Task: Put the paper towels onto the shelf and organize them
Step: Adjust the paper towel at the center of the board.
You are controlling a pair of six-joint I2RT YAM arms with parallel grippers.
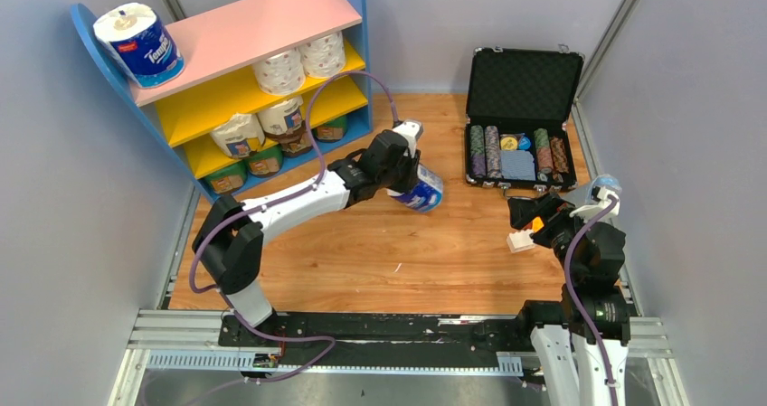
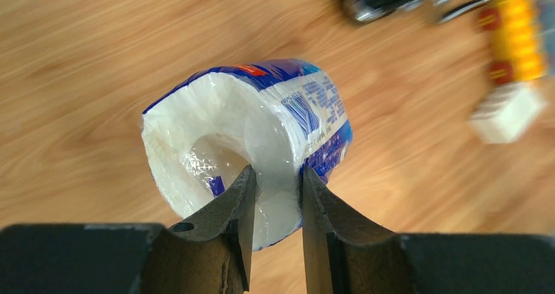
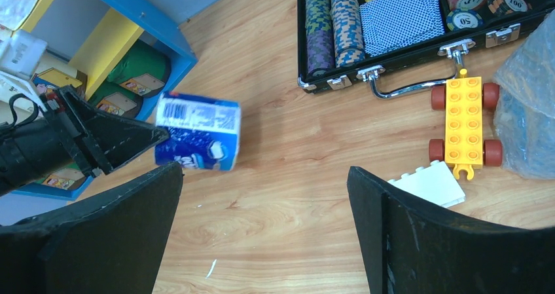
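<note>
1. R gripper (image 3: pixel 265 235) nearest, idle w/ jaws spread wide, holding nothing; parked clear by the yellow toy car (image 3: pixel 463 118).
2. L gripper (image 2: pixel 275 196) mid-table, pinching the blue-white roll (image 2: pixel 262 143) thru its wall, one finger in the core; prob for a firm carry.
3. Shelf (image 1: pixel 262 22) far left, mostly stocked; matching roll (image 1: pixel 140 44) on the pink top.

Bare wooden floor (image 1: pixel 380 252) lies open between the shelf (image 1: pixel 240 89) and the black case (image 1: pixel 520 121).
</note>
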